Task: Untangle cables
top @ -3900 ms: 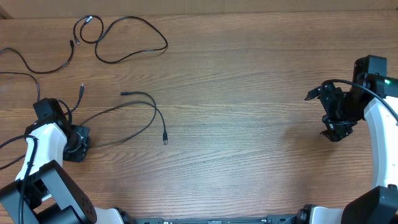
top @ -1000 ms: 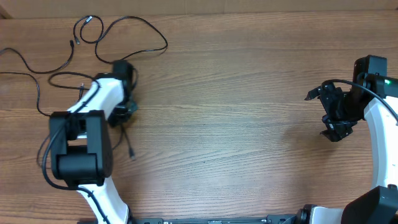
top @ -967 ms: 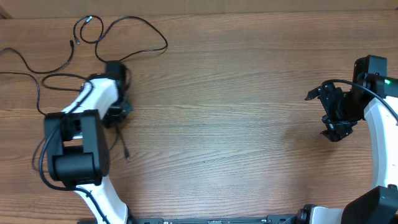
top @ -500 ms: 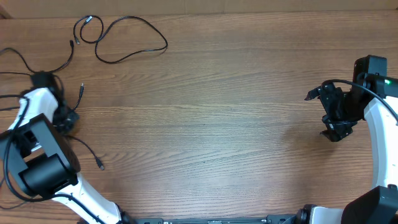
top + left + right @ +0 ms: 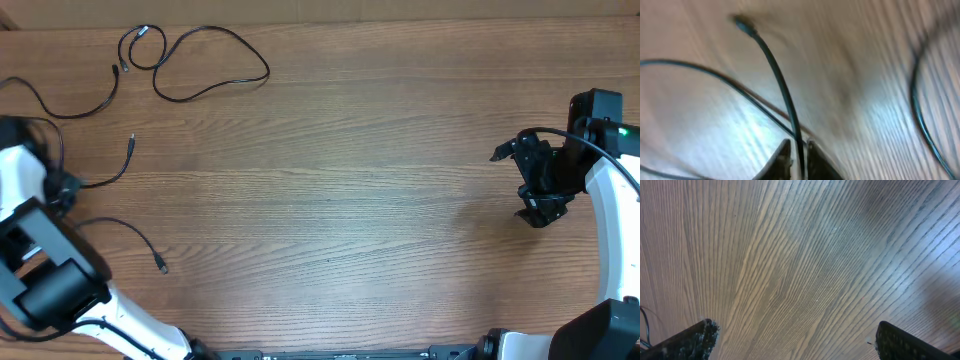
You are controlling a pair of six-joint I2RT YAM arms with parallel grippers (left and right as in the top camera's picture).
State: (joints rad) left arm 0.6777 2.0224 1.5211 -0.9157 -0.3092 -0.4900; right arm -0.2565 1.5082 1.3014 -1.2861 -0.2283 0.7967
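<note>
- The left claw [image 5: 797,154], a black two-finger gripper, is pinched almost closed around a thin black flexible cord [image 5: 774,70]. The cord runs up from between its fingers to a small plug. The wrist view is blurred, so how firmly the claw holds cannot be told.
- The right claw [image 5: 795,337] stands wide open with nothing in it, well apart from the left claw across the brown wood-grain table [image 5: 380,150].
- Untangling looks mostly done, since no knot shows from overhead.
- A long looped black cord [image 5: 230,45] lies beyond the left claw, and a shorter black cord [image 5: 128,232] curls on its near side. Only the shorter one appears to touch the held cord, though the arm hides the stretch right beside the claw.
- What is left is probably to lay the held cord down clear of the others.
- The left claw sits at the table's left edge, and the looped cord beyond it lies near the far edge. Toward the right claw there is only bare wood.
</note>
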